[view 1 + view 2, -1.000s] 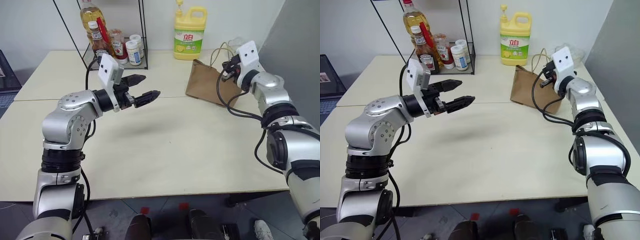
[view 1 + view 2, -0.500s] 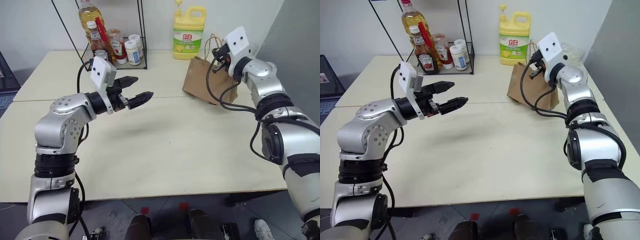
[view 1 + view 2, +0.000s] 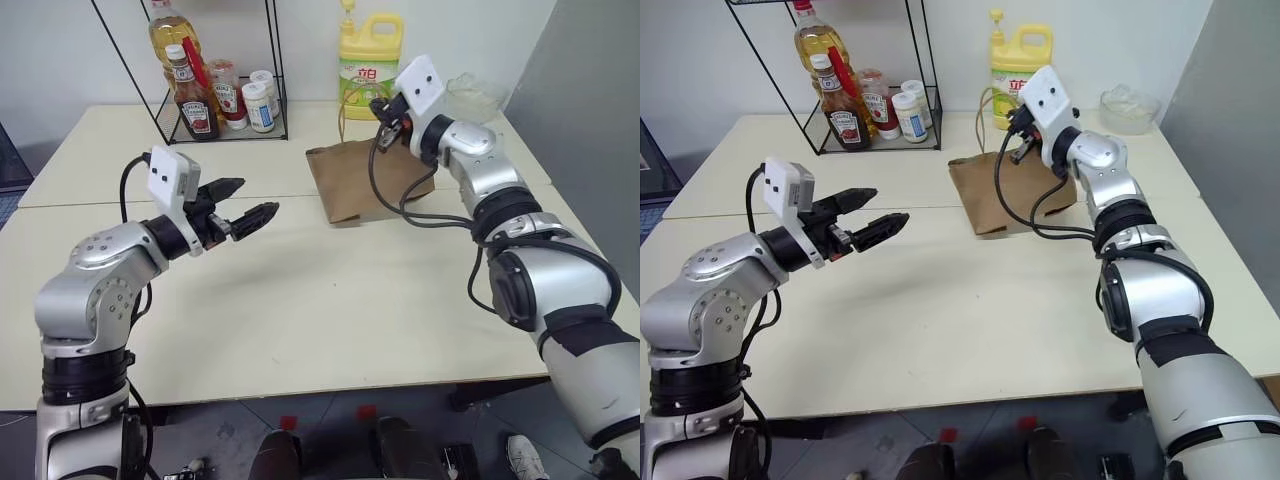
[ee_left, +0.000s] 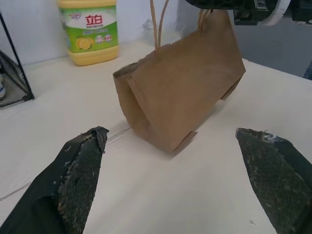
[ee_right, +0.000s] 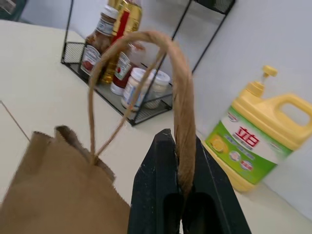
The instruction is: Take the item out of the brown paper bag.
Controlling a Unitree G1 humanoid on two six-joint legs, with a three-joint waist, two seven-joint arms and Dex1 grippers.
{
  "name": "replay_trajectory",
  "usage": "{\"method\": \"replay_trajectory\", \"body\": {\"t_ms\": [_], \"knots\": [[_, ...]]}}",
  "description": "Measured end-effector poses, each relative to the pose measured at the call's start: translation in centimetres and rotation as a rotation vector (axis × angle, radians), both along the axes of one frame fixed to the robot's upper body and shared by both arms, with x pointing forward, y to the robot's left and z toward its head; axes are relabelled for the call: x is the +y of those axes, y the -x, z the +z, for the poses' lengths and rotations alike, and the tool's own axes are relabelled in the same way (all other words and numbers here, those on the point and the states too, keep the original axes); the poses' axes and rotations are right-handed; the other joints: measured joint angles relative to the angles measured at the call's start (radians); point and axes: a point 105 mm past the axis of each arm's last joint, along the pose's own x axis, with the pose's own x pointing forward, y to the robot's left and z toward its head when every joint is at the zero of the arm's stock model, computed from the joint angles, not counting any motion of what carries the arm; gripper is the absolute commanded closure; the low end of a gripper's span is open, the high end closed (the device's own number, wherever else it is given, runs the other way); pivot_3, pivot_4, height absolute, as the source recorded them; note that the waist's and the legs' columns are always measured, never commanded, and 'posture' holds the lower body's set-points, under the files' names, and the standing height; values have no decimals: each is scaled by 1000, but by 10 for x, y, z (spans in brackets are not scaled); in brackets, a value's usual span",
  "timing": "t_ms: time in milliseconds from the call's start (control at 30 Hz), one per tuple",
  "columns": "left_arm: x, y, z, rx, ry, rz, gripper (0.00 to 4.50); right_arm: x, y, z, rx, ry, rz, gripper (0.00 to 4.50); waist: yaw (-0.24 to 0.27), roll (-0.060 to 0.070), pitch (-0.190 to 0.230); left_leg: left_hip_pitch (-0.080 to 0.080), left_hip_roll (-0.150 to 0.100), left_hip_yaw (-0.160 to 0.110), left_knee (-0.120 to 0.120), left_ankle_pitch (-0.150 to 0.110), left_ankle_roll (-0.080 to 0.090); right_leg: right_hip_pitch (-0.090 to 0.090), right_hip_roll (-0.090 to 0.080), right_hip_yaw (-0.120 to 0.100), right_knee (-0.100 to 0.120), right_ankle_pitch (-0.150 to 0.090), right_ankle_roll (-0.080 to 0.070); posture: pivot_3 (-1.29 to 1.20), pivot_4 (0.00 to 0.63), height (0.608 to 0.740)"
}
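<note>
While the left gripper (image 3: 248,200) hangs over the bare table (image 3: 330,300) with its black fingers (image 4: 80,163) spread wide and nothing between them, the job looks only begun; to its right, near mid-table, the brown paper bag (image 3: 360,180) sits tipped, one end raised and the other resting on the tabletop, its mouth turned up and toward the back; the right gripper (image 5: 179,191) is clamped tight on a tan loop handle (image 5: 183,87), pulling that side up; the soda bottle cannot be seen, so it is presumably inside, and drawing it out remains entirely to do. Along the back edge, from the left: a wire rack (image 3: 215,100) with an oil bottle (image 3: 162,30), a ketchup bottle (image 3: 192,92) and small jars, then a yellow detergent jug (image 3: 365,60) just behind the bag, then a clear bowl (image 3: 1130,105); nothing lies between the open gripper and the bag's mouth, though the narrow, creased opening could hamper reaching in.
</note>
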Motion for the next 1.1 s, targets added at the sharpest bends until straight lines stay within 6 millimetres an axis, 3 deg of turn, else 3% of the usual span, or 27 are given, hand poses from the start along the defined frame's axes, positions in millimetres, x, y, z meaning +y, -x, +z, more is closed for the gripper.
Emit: {"method": "replay_trajectory", "body": {"t_ms": [133, 433, 600, 833, 1100], "knots": [[14, 14, -9, 34, 9, 62, 0, 29, 7, 10, -11, -41, 67, 4454, -3, 0, 0, 1, 0, 0, 1, 0, 0, 0, 0, 0, 2, 0, 0, 0, 150, 740], [32, 32, -18, 65, 21, 162, 0, 73, 18, 23, 18, -164, 137, 4454, 0, 0, 0, 0, 0, -2, 2, 0, -1, 0, 0, -1, 2, 0, 0, 0, 150, 740], [37, 37, -17, 61, 20, 193, 0, 82, 19, 31, 36, -232, 126, 4454, 4, -1, 1, 0, 0, -3, 2, 0, 0, 0, 0, -2, 2, 0, -1, 0, 150, 740], [37, 41, -22, 76, 26, 199, 0, 106, 24, 22, 80, -253, 129, 4454, 2, -1, 1, 0, 0, -3, 2, 0, 0, 0, 1, -2, 2, -1, -1, 0, 150, 740], [38, 42, -22, 82, 26, 204, 0, 112, 23, 22, 55, -192, 70, 4454, 1, -1, 1, 0, 0, -3, 1, 0, 1, 0, 1, -2, 2, -1, -2, 0, 150, 740]]}}
